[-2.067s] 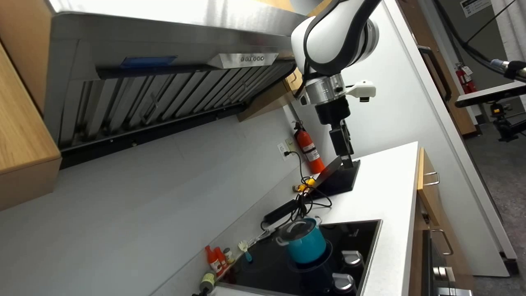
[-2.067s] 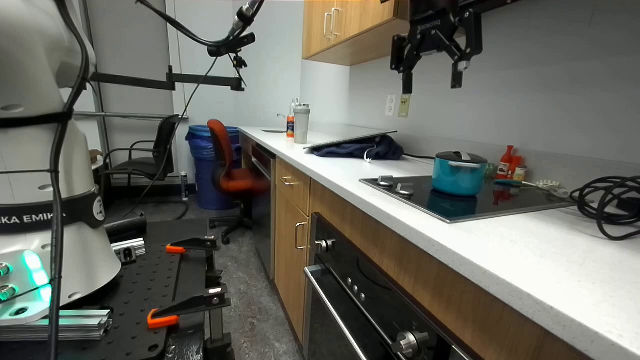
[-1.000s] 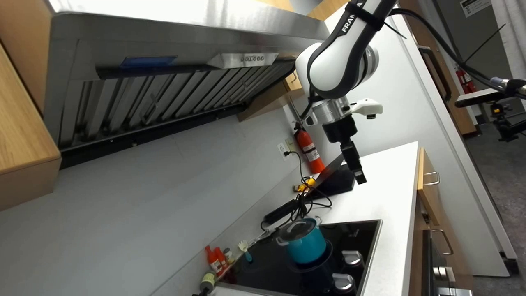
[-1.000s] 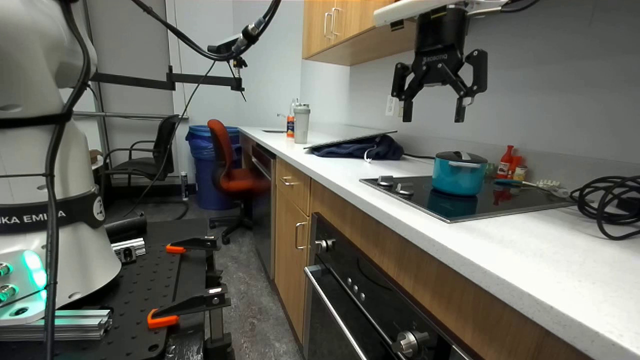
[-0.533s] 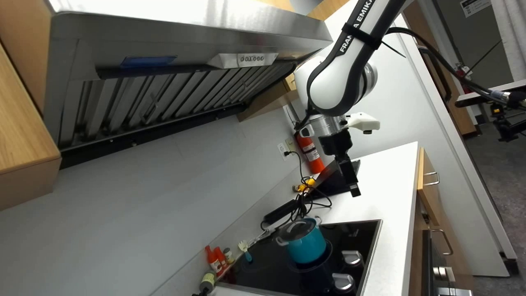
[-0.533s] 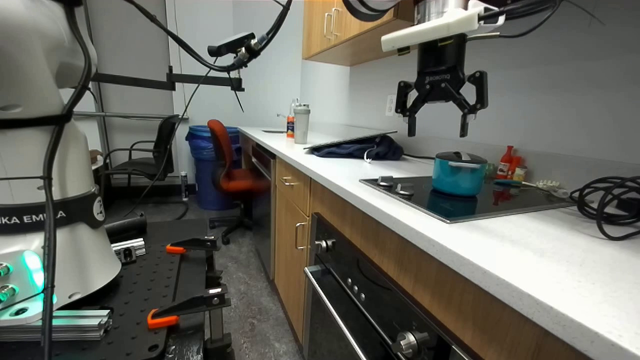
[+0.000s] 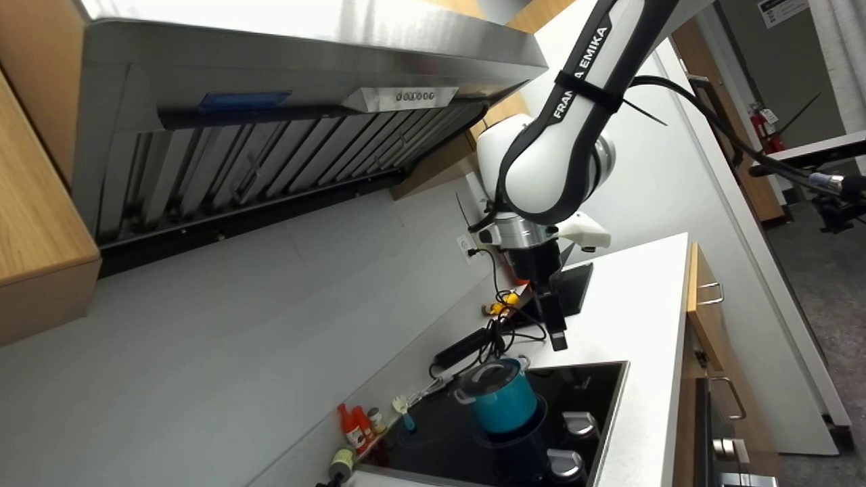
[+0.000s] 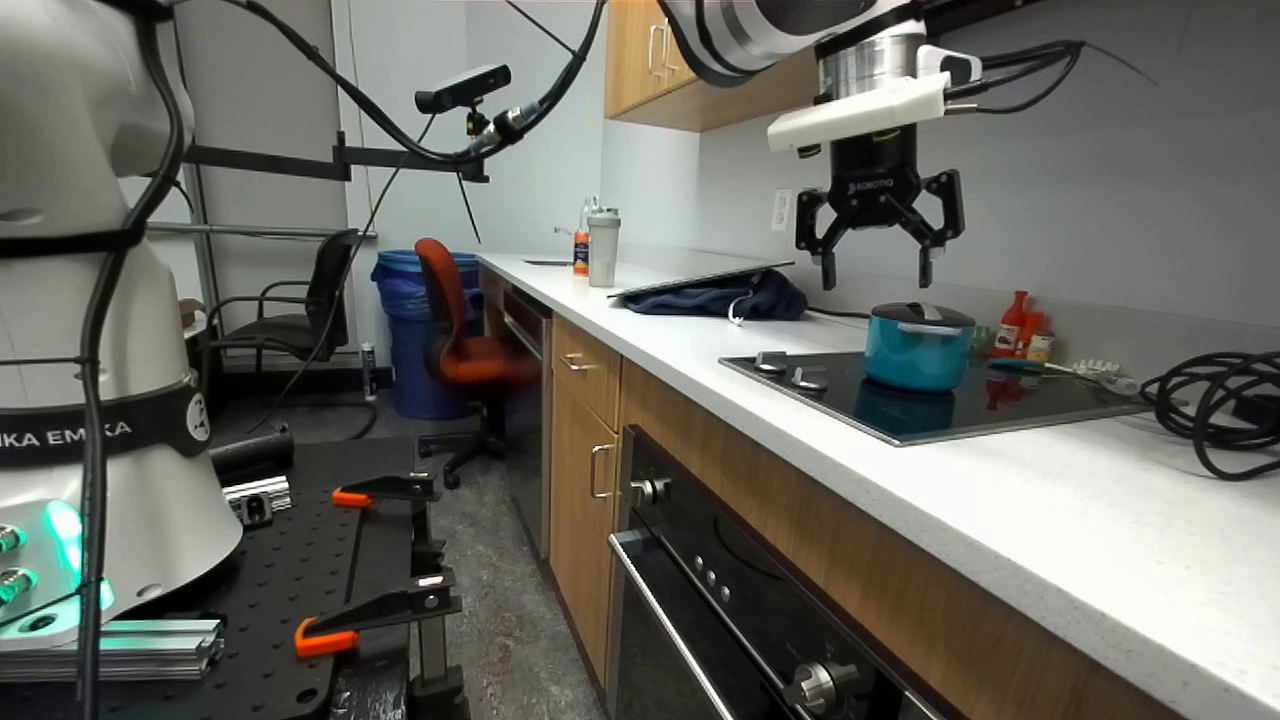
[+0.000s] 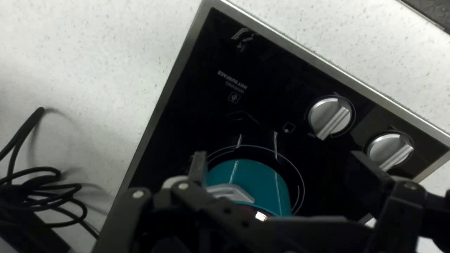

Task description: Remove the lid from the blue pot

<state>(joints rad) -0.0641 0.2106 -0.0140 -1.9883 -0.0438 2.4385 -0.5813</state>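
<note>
Jaws hang spread, higher than one blue pot [image 8: 910, 358] with one lid [image 7: 496, 381] on, two knobs [image 9: 327, 115] nearby.

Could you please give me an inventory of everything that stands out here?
Blue pot: 1, teal-blue, on cooktop
Lid: 1, dark, on blue pot
Cooktop: 1, black, set in countertop
Knobs: 2, silver, on cooktop
Countertop: 1, white, around cooktop
Small bottles: 2, red, at cooktop's back edge
Cords: number unclear, black, on countertop
Shaker bottle: 1, grey, on countertop
Fabric bundle: 1, navy, on countertop
Range hood: 1, silver, above cooktop
Oven: 1, black, below countertop
Chairs: 2, one orange-red, one black, in background
Bin: 1, blue, in background
Clamps: 2, black and orange, beside robot base
Gripper: 1, black, open, apart from lid
Arm: 1, white and black, over countertop
Robot base: 1, white, on black table
</note>
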